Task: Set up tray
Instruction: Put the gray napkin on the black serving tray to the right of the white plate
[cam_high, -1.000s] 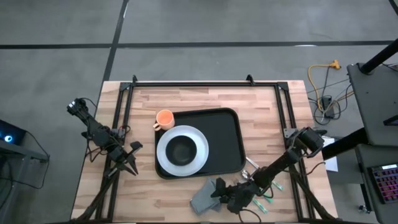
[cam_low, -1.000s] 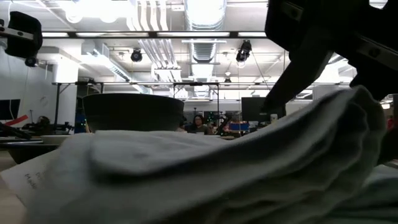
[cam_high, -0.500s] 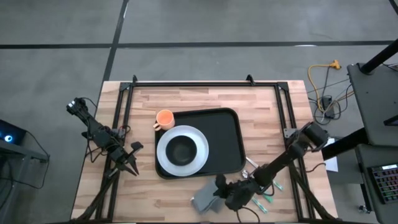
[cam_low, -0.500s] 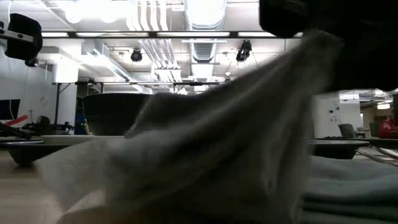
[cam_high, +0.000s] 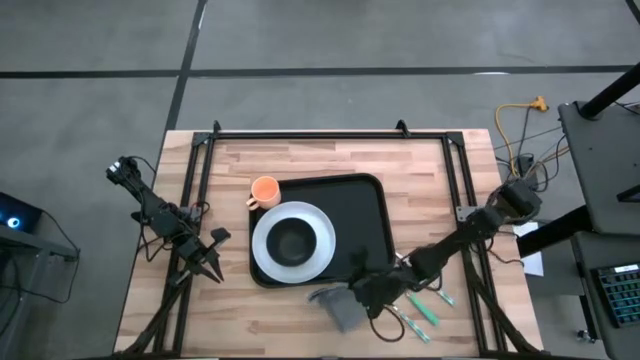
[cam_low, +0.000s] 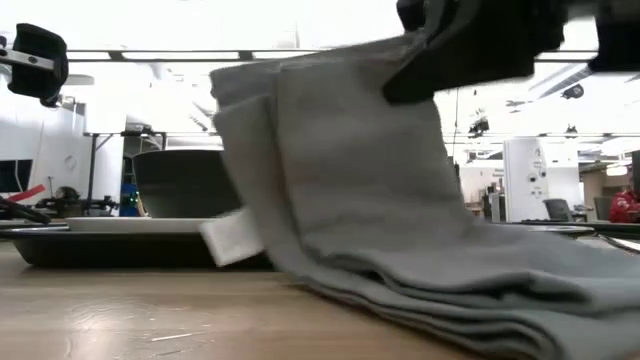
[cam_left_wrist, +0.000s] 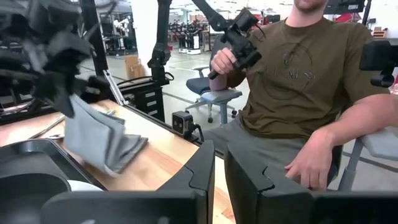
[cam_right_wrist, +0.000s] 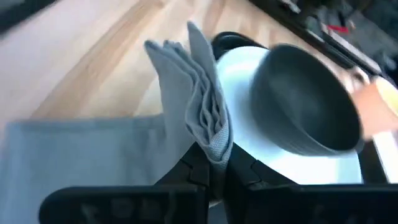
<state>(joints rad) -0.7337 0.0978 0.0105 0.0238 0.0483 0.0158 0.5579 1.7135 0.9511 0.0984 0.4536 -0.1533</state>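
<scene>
A black tray (cam_high: 365, 215) was seen; on it a white plate (cam_high: 318, 243), beside it an orange cup (cam_high: 264, 189) and a grey cloth (cam_high: 335, 305).

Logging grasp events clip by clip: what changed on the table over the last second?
The right end effector closed on the grey cloth napkin near the table's front edge and lifted one end, drawing it toward the tray; the rest still drapes on the wood. Unchanged: the white plate, dark bowl, orange cup and green-handled utensils. The left end effector stays parked left of the tray, shut.
</scene>
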